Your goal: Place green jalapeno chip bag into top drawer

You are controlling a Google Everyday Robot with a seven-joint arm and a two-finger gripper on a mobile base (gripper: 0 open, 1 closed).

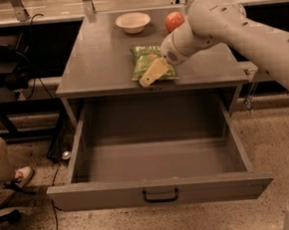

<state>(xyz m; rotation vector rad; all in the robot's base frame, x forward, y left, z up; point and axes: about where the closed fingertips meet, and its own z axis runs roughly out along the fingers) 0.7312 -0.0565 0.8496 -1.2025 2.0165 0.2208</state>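
Note:
The green jalapeno chip bag (146,60) lies flat on the grey table top (100,55), near its front edge. My gripper (150,74) comes in from the right on a white arm and sits over the bag's front right part, its cream fingers (153,71) pointing down and left. The top drawer (158,158) is pulled wide open below the table and holds nothing; its front panel has a small dark handle (161,195).
A white bowl (133,22) and a red-orange apple (174,21) stand at the back of the table. A person's leg and shoe (17,177) are at the left on the floor. Dark equipment and cables (11,67) stand left of the table.

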